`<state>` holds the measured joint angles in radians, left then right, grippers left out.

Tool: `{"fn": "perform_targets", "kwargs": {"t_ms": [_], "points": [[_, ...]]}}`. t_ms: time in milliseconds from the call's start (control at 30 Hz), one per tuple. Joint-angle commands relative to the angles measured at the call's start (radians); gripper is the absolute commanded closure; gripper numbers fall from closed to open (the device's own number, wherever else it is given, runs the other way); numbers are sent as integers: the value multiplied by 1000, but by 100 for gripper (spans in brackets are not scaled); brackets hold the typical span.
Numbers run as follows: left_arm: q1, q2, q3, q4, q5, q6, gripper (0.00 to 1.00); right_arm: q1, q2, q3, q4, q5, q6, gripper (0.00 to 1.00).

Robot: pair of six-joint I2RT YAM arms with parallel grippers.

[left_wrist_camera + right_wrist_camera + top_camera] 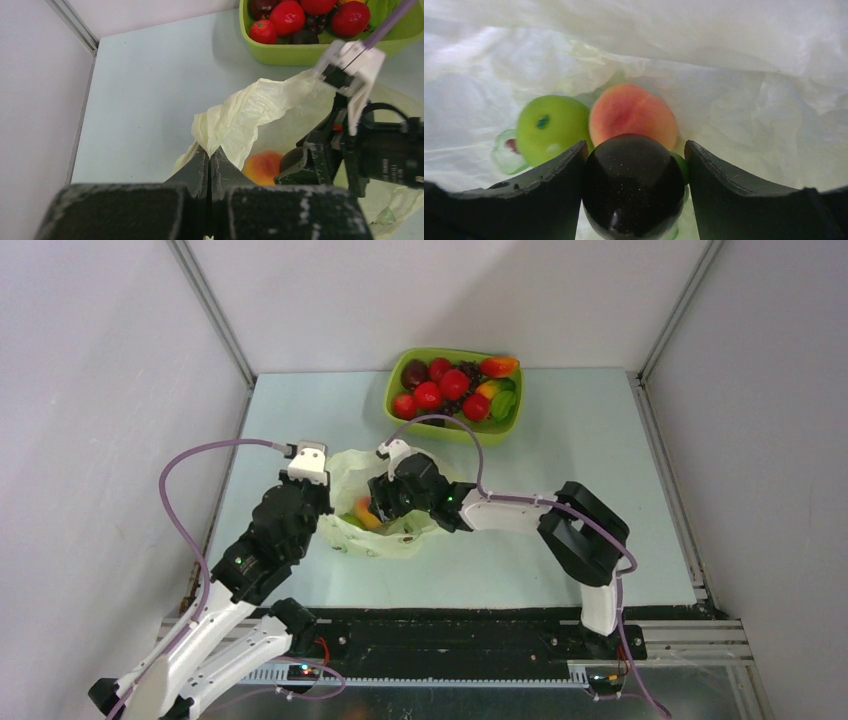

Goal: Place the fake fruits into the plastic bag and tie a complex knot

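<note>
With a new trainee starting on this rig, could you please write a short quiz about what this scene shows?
1. True or false: the right pincer holds the dark plum inside the plastic bag.
2. Which fruits already lie in the bag? A) a banana and a lemon B) the peach and the green apple C) none
3. What is the left pincer shut on?
Key: 1 true; 2 B; 3 the plastic bag's edge.

Open bag (352,468), plum (634,185), peach (633,117), green apple (551,127) inside
</note>
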<state>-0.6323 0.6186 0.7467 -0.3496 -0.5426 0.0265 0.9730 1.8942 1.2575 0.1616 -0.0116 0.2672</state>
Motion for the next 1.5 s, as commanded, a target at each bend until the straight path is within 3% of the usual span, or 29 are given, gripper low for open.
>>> {"fn": "perform_targets", "kwargs": {"t_ms": [0,200,500,667,833,933,1267,1467], "points": [[6,-17,35,32,-14,-3,100,-13,78,48,13,85,-13,56],[5,-40,26,52,-40,3,100,-36,133,48,-103,165,-8,58],[5,-41,23,47,-36,6,100,-41,112,37,-105,151,6,53],[5,-26,27,40,-33,8,100,-43,100,38,-96,109,8,37],[5,-22,28,40,-23,8,100,-41,82,38,-103,86,-9,10],[5,-20,29,40,-19,6,100,-43,62,38,-110,83,-17,1],[5,-19,29,40,-16,3,100,-38,-93,28,-155,74,-52,1],[5,-19,28,39,-26,6,100,-47,-217,3,-213,-80,-89,1]]}}
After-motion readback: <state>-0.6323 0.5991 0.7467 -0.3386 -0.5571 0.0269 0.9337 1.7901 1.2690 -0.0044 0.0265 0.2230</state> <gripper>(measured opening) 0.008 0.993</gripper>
